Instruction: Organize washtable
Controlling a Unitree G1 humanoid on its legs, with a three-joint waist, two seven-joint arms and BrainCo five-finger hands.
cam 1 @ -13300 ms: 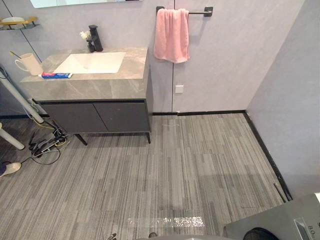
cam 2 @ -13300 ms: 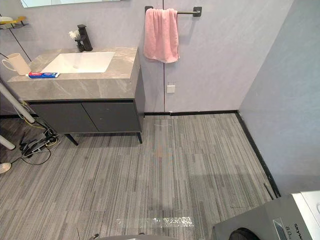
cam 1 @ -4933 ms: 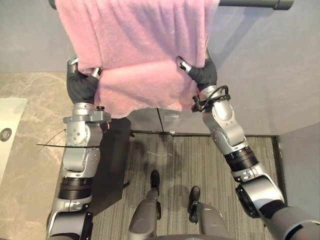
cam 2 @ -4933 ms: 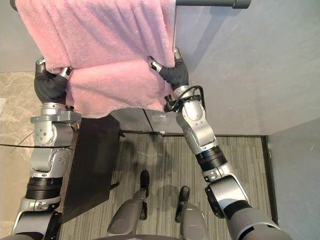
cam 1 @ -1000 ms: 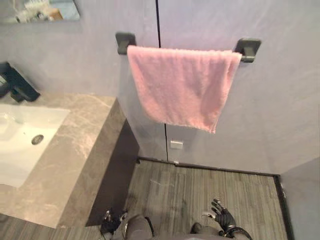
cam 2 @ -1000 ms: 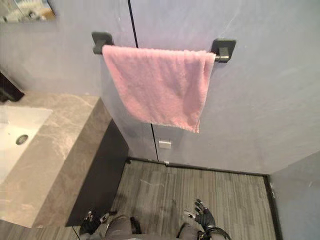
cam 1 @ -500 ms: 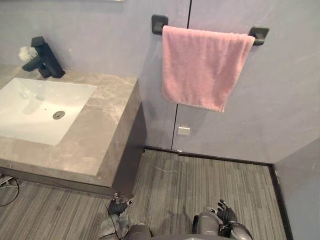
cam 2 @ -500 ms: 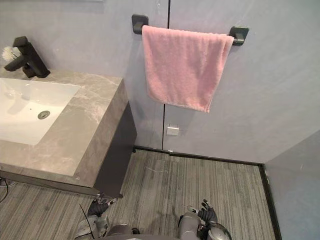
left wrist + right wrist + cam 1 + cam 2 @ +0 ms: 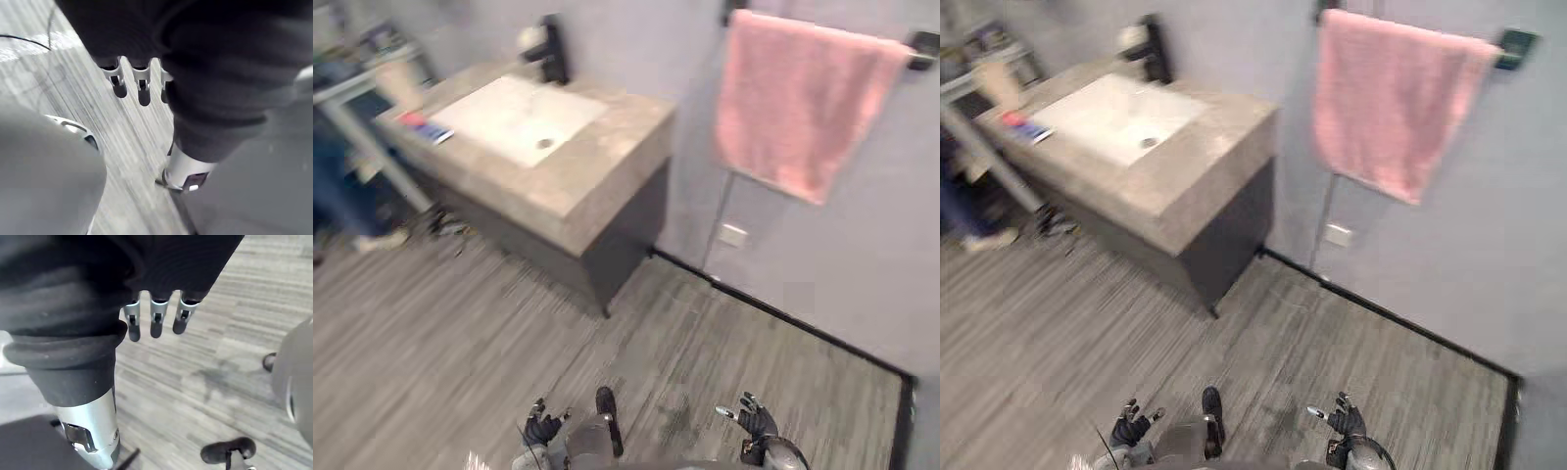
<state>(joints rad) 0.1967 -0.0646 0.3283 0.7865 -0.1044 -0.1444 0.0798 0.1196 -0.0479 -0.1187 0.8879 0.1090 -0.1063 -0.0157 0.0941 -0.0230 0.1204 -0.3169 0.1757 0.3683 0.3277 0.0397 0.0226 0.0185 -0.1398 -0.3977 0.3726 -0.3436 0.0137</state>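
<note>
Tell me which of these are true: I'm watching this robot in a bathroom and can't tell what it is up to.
1. The pink towel hangs over a wall bar. True.
2. The left hand is gripping the towel. False: it is down low above the floor, fingers relaxed, holding nothing.
3. The right hand is open and empty. True.
4. The black faucet stands at the front edge of the sink. False: it stands behind the sink, by the wall.
5. The red and blue tube lies inside the sink. False: it lies on the countertop beside it.
</note>
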